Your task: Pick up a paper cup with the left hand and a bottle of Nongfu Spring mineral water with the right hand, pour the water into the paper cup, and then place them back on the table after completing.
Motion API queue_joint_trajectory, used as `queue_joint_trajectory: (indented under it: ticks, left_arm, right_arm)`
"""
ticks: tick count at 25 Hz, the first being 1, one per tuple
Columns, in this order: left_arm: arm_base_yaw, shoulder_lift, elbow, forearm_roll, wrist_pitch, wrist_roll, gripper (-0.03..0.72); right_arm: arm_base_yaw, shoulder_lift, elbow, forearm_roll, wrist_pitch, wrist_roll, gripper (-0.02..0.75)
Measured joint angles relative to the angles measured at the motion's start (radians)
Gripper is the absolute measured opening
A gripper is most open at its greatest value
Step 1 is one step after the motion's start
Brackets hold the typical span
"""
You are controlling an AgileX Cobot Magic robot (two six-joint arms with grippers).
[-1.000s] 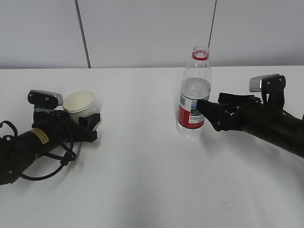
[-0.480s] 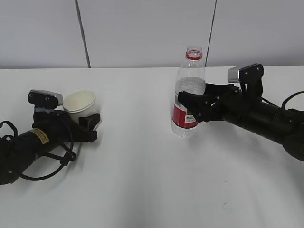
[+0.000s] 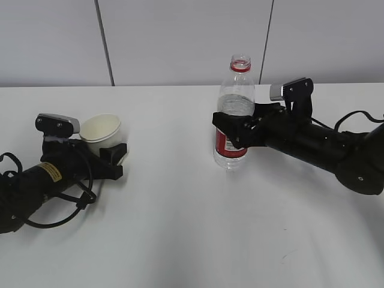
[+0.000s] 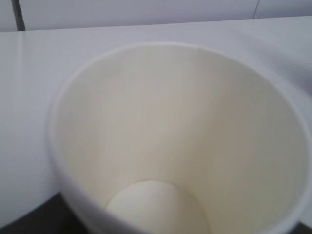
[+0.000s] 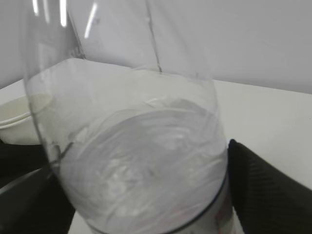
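Pouring has not begun. On the right, the right hand [image 3: 235, 127] is still open around the label band of the uncapped bottle [image 3: 234, 114], which stands upright, its base at or just off the tabletop [image 3: 180, 228]; which, I cannot tell. Water [image 5: 146, 161] fills it to about two thirds. On the left, the left hand [image 3: 114, 157] lies low with its fingers around the empty paper cup [image 3: 101, 129], not yet lifted. Closing the right hand, lifting both, pouring and setting down remain. Bare tabletop lies between them; nothing blocks the way.
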Motion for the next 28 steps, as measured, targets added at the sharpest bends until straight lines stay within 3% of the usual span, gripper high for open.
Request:
queue_joint_trajectory:
  ticks: [6, 15, 28]
  left_arm:
    - [0.0, 0.0, 0.0, 0.001, 0.0, 0.0, 0.407]
    - [0.0, 0.0, 0.0, 0.01, 0.0, 0.0, 0.405]
    - [0.0, 0.0, 0.0, 0.081, -0.002, 0.0, 0.386]
  right_arm:
    - [0.005, 0.014, -0.027, 0.014, 0.019, 0.004, 0.659]
    - [0.005, 0.014, -0.027, 0.025, 0.021, 0.0, 0.502]
    - [0.005, 0.014, -0.029, 0.026, 0.022, 0.0, 0.479]
